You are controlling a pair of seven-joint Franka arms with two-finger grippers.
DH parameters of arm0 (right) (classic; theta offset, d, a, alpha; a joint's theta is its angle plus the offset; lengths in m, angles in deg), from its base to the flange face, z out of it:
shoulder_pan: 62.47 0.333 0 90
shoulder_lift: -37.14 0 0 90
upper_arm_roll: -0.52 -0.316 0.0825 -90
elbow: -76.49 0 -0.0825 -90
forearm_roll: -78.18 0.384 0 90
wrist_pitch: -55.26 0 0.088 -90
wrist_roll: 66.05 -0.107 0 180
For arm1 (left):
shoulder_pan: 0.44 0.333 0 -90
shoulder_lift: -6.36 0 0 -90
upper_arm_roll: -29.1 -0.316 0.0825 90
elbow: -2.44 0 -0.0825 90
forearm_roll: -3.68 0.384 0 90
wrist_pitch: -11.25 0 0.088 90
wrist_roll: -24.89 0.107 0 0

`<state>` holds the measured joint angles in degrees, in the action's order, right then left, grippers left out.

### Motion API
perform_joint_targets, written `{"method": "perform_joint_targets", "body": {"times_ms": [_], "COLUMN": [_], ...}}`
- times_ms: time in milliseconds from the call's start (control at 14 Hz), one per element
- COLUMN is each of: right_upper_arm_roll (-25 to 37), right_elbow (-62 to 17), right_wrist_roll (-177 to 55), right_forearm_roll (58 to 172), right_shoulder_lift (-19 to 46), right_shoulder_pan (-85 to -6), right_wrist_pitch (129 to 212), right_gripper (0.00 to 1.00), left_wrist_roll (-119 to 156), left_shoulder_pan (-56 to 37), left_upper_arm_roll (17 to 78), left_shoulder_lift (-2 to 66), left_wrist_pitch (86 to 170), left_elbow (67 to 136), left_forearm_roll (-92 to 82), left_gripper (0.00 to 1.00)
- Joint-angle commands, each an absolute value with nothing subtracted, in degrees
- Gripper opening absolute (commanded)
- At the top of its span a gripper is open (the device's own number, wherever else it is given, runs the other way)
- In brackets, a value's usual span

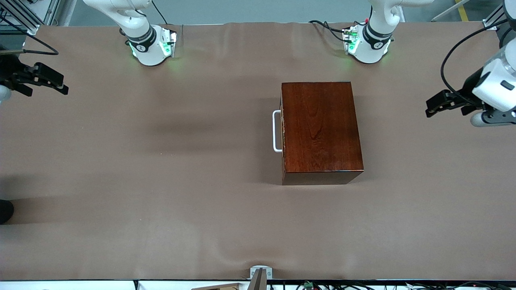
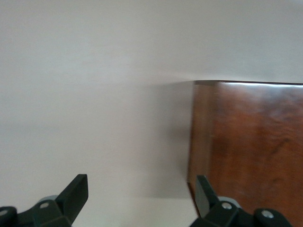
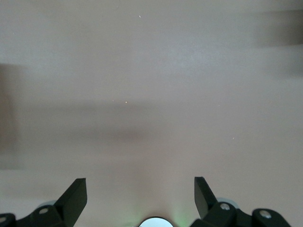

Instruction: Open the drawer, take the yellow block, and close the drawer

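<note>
Glossy dark red-brown wooden box (image 1: 320,131) sits on the brown tabletop (image 1: 161,181); its drawer is shut, white U-shaped bar handle (image 1: 276,131) facing the right arm's end. Yellow block not seen, judged inside. Left gripper (image 1: 437,105) and right gripper (image 1: 56,82) are held over the table ends, fingers (image 2: 75,194) spread. Opening step not yet begun; the handle must be gripped and pulled.

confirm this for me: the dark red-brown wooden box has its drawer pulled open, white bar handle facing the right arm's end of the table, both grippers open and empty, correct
Not quite: the drawer of the glossy dark red-brown wooden box is shut, its white U-shaped bar handle close against the front, as the front view shows. The rest holds: left gripper and right gripper are open and empty.
</note>
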<state>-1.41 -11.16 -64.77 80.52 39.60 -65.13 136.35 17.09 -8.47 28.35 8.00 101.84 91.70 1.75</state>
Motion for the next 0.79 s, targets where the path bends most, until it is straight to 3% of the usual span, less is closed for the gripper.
{"method": "perform_joint_targets", "body": {"times_ms": [0, 286, 429, 714], "right_upper_arm_roll": [-1.77, -1.77, -1.77, -1.77], "right_elbow": [-10.78, -10.78, -10.87, -10.87], "right_wrist_roll": [-64.56, -64.47, -64.47, -64.47], "right_forearm_roll": [80.11, 80.11, 80.11, 80.11], "right_shoulder_lift": [39.69, 39.61, 39.52, 39.17], "right_shoulder_pan": [-65.63, -65.81, -65.89, -65.89], "right_wrist_pitch": [135.6, 135.68, 135.86, 135.95], "right_gripper": [1.0, 1.0, 1.0, 1.0], "left_wrist_roll": [16.98, 2.98, -4.88, -12.37], "left_shoulder_pan": [-12.03, -20.28, -28.0, -40.06], "left_upper_arm_roll": [31.9, 38.41, 38.51, 38.33], "left_shoulder_lift": [8.55, 15.3, 19.44, 24.71], "left_wrist_pitch": [101.6, 102.04, 102.3, 104.06], "left_elbow": [88.93, 81.31, 76.82, 76.1], "left_forearm_roll": [-1.49, -2.47, 0.67, 10.52], "left_gripper": [1.0, 1.0, 1.0, 1.0]}}
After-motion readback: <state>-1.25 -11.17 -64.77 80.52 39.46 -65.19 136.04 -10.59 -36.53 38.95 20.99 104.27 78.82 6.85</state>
